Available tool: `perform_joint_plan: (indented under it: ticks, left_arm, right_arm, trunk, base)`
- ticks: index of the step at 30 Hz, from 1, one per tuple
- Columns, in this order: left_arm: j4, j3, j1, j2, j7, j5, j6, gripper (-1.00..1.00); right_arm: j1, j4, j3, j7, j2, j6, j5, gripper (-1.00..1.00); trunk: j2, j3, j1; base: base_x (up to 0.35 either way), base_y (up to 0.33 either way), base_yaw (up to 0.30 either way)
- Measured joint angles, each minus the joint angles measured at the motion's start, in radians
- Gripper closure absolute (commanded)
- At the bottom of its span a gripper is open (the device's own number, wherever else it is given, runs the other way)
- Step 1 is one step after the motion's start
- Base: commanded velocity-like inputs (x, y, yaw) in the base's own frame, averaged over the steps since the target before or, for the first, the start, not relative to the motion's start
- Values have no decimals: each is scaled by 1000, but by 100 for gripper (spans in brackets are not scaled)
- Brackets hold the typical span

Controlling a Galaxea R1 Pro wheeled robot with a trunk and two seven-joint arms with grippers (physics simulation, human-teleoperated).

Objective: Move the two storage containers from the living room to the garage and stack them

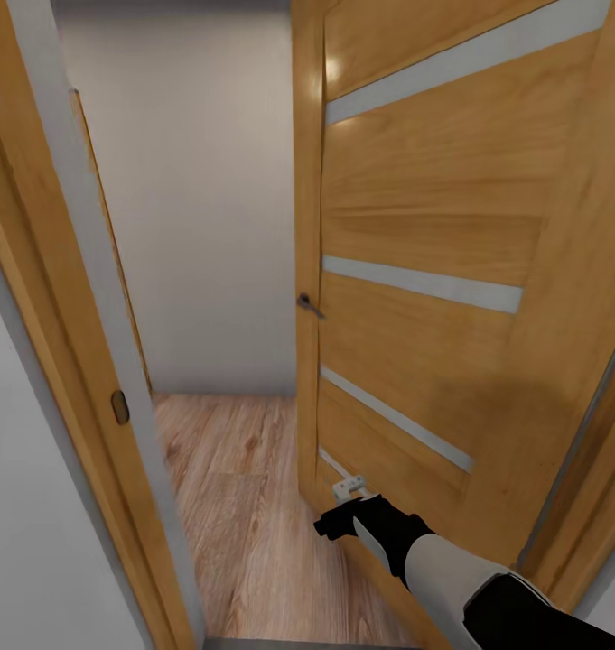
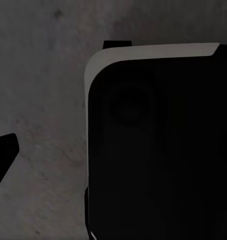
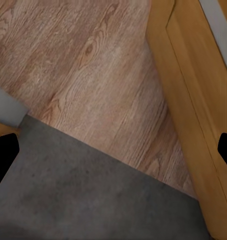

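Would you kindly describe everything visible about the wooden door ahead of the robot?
The wooden door is a honey-coloured wood-grain panel crossed by several narrow frosted, pale strips. A small dark lever handle sits at its free edge. It stands swung open at the head view's right, its lower edge over the light plank floor. The right claw is close against its bottom corner; contact can't be confirmed.

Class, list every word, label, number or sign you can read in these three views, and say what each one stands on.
None: no view carries readable text. The wooden door, its handle, the door frame and the plank floor bear no writing.
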Motion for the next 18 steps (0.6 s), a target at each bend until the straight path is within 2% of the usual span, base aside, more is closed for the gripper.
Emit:
perform_joint_plan:
  ticks: [6, 14, 18]
  left_arm:
    - [0, 1, 0, 1, 0, 0, 0, -100]
    - [0, 1, 0, 0, 0, 1, 0, -100]
    - [0, 1, 0, 1, 0, 1, 0, -100]
  right_arm:
    - [0, 2, 0, 0, 0, -1, 0, -100]
    - [0, 2, 0, 0, 0, -1, 0, -100]
    - [0, 2, 1, 0, 0, -1, 0, -100]
  trunk:
    - [0, 0, 0]
    - [0, 0, 0]
    - [0, 0, 0]
  base:
    - [250, 0, 0]
    - [52, 0, 0]
    - [209, 0, 0]
